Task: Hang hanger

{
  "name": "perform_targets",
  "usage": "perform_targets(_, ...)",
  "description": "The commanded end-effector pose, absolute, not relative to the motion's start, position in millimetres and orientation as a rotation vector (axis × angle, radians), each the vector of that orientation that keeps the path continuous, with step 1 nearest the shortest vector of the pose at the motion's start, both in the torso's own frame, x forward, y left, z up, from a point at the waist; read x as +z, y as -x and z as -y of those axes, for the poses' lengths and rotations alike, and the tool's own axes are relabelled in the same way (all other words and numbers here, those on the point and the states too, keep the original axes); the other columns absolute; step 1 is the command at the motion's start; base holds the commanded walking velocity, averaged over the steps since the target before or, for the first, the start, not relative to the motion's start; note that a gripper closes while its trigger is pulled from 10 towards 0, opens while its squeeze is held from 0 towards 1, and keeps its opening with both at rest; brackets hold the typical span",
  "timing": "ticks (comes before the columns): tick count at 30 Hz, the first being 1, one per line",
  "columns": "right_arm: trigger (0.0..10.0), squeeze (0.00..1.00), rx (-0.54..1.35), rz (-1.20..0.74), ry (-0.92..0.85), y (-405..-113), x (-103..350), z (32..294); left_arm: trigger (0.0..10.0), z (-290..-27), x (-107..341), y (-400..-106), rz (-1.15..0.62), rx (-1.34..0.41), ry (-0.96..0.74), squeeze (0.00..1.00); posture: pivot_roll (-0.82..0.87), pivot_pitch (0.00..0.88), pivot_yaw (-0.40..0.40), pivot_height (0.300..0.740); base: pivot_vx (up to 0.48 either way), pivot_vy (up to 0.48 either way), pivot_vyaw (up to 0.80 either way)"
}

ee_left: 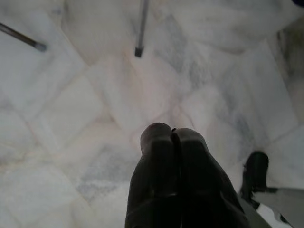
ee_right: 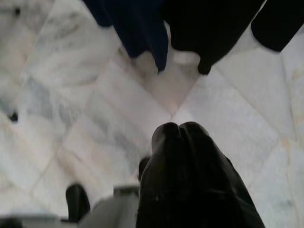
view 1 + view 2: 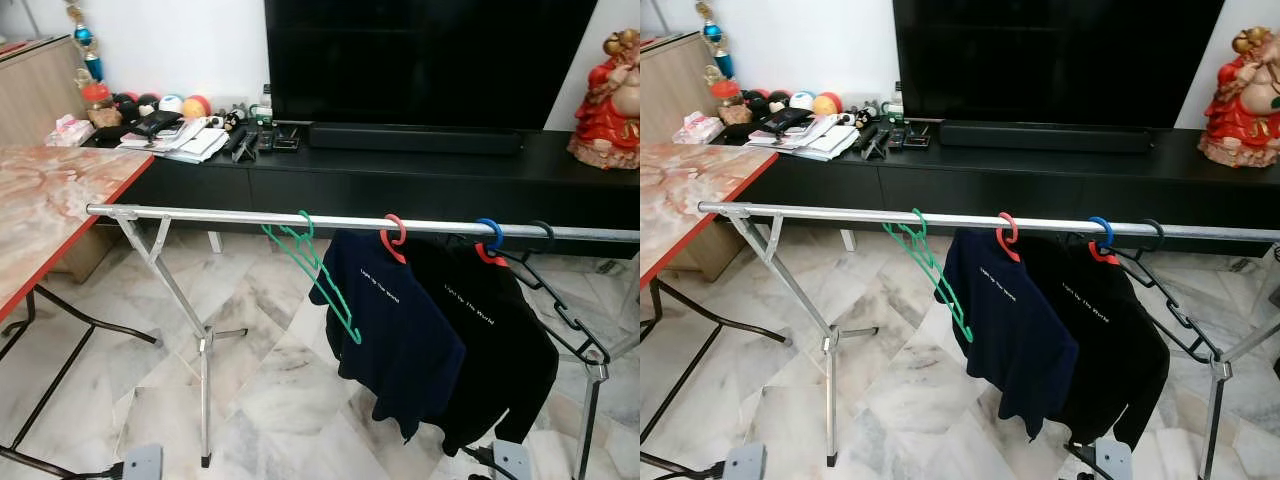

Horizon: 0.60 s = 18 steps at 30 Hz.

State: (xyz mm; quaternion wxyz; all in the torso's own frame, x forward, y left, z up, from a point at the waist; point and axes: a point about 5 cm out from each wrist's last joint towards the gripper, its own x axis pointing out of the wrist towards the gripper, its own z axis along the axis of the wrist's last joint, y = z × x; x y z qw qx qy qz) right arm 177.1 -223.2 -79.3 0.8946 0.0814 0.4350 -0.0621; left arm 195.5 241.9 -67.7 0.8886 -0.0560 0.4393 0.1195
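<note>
The green hanger (image 3: 318, 275) hangs empty by its hook on the silver rail (image 3: 220, 216) of the drying rack, tilted, left of the clothes and just beside the navy shirt (image 3: 385, 320). That shirt hangs from a red hanger (image 3: 394, 236), and beside it on the right a black shirt (image 3: 490, 345) hangs from a blue hanger (image 3: 489, 238); further right an empty black hanger (image 3: 560, 305) dangles from the same rail. My left pincer (image 1: 172, 137) hangs low, pointing down at the marble floor (image 1: 85, 109), its two black fingers pressed together and holding nothing; a rack leg's foot (image 1: 138, 50) stands on the floor ahead of it. My right pincer (image 2: 179, 128) also points down at the floor, fingers together and empty, with the lower hems of the navy and black shirts ahead of it. Both pincers are well apart from the green hanger. The rack's crossed legs (image 3: 190, 320) stand on the marble. On my left is a tabletop (image 3: 50, 200) with a marbled surface and red edge. Behind the rack runs a long black TV cabinet (image 3: 400, 175) bearing a large dark television (image 3: 430, 60), a black soundbar (image 3: 415, 138), papers (image 3: 185, 140) and coloured balls (image 3: 175, 103) at its left end, and a red figurine (image 3: 610, 95) at its right end.
</note>
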Motion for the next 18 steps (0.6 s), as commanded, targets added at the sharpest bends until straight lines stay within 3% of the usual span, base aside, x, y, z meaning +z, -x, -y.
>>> perform_targets(1, 10.0, 1.00, -0.116, -0.895, -0.161, -175.5, -79.2, 224.7, 10.0, -239.7, -70.8, -190.7, -0.931, 0.234, 0.108, 1.00, 0.01, 0.035, -0.036, 0.740, 0.000, 0.000, 0.00)
perform_targets(5, 10.0, 1.00, -0.115, -0.885, -0.162, -175.7, -78.8, 224.7, 10.0, -236.2, -71.0, -192.1, -0.926, 0.227, 0.125, 1.00, 0.00, 0.026, -0.040, 0.740, 0.000, 0.000, 0.00)
perform_targets(7, 10.0, 1.00, -0.110, -0.889, -0.167, -173.4, -80.4, 222.0, 10.0, -234.9, -78.5, -174.2, -0.920, 0.199, 0.108, 1.00, 0.00, 0.023, -0.036, 0.740, 0.000, 0.000, 0.00)
perform_targets(18, 10.0, 1.00, -0.076, -0.941, -0.174, -152.4, -90.8, 212.2, 10.0, -243.2, -85.0, -152.3, -0.972, 0.149, 0.019, 1.00, 0.00, 0.033, -0.004, 0.740, 0.000, 0.000, 0.00)
